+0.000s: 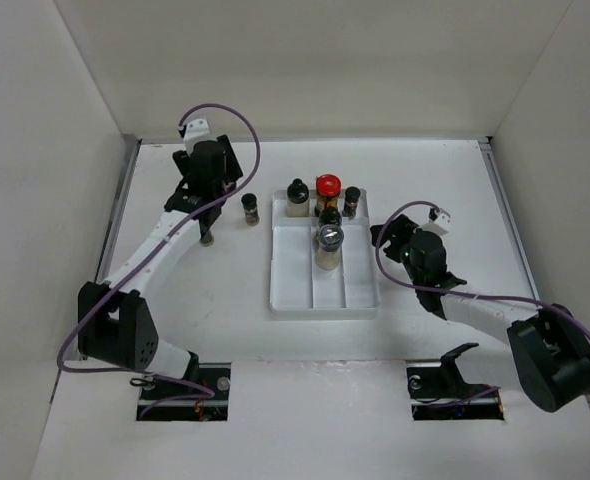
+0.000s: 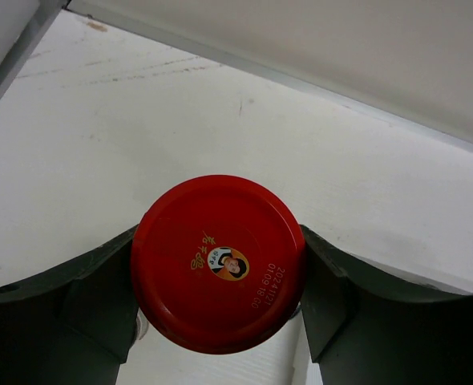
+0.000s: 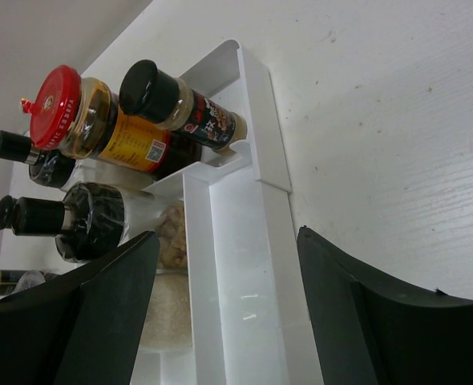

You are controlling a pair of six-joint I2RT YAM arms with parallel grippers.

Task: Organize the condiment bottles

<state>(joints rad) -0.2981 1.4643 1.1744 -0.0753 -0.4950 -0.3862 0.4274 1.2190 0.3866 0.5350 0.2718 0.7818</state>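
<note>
In the left wrist view a jar's red lid (image 2: 218, 263) fills the gap between my left gripper's (image 2: 219, 282) jaws, and both fingers (image 2: 342, 298) press its sides. From above, that left gripper (image 1: 215, 166) stands at the table's back left and hides the jar. A small dark jar (image 1: 249, 208) stands just right of it. In the white tray (image 1: 325, 296) stand a black-capped bottle (image 1: 296, 197), a red-lidded jar (image 1: 327, 190), a small dark jar (image 1: 351, 201) and a silvery-lidded jar (image 1: 328, 243). My right gripper (image 1: 383, 240) is open beside the tray's right wall (image 3: 260, 120).
The tray's left and right front compartments (image 1: 327, 285) hold nothing. White walls enclose the table on three sides, with a metal rail (image 1: 117, 215) along the left edge. In the right wrist view the red-lidded jar (image 3: 84, 120) and a black-capped jar (image 3: 180, 108) stand in the tray's back row.
</note>
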